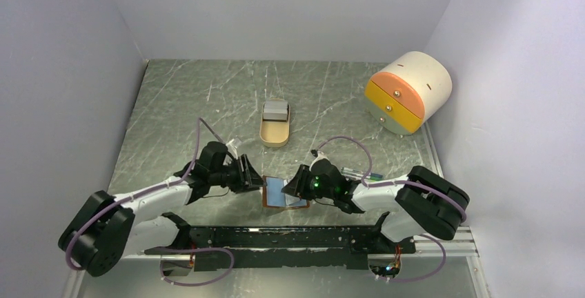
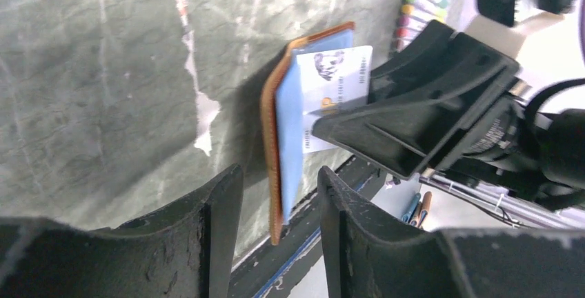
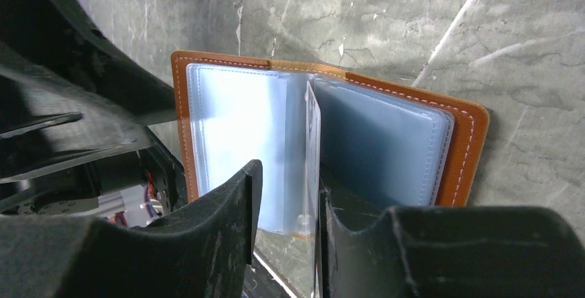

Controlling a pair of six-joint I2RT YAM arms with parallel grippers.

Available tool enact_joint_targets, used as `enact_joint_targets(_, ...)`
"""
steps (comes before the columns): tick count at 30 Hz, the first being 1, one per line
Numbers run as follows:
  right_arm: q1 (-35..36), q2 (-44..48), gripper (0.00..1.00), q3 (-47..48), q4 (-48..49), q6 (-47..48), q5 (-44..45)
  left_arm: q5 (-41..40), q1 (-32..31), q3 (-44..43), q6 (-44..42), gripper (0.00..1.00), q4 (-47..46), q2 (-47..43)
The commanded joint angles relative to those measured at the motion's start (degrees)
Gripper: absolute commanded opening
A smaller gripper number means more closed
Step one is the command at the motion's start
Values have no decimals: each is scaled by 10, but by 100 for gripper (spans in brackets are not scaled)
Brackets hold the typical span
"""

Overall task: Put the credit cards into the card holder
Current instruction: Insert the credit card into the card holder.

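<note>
The brown leather card holder (image 1: 281,201) lies open near the table's front edge, its pale blue plastic sleeves up. In the right wrist view its stitched cover (image 3: 465,146) and sleeves (image 3: 234,125) fill the middle. A white credit card (image 2: 334,81) with a portrait stands on edge among the sleeves, seen edge-on in the right wrist view (image 3: 312,139). It rests against one finger of my right gripper (image 3: 288,174), whose jaws stand apart. My left gripper (image 2: 279,174) is open at the holder's left edge (image 2: 271,139), one finger on each side, touching nothing.
A beige oval tray (image 1: 274,136) at mid-table holds a stack of grey cards (image 1: 276,110). A round white box with orange, yellow and green drawers (image 1: 408,91) stands at the back right. Coloured pens (image 1: 359,172) lie beside the right arm. A black rail (image 1: 290,237) runs along the near edge.
</note>
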State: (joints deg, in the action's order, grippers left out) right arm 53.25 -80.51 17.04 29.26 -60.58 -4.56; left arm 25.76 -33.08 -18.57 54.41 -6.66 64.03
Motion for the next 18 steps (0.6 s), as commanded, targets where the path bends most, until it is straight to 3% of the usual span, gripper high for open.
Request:
enact_joint_targets(1,2,-9,36,0,-6,9,1,13,4,2,-11,50,-27,34)
enact_joint_targets(6,1,-6,37,5,-14,13,-4,43,4,2,-11,48,-74,59)
enact_joint_targets(9,1,15,44,17,-57,24,12,45,5,-3,-11,46,-78,68)
enact_joint_targets(18,-7,83,46,32,-165,53,56,32,4,-10,-24,17,-62,91)
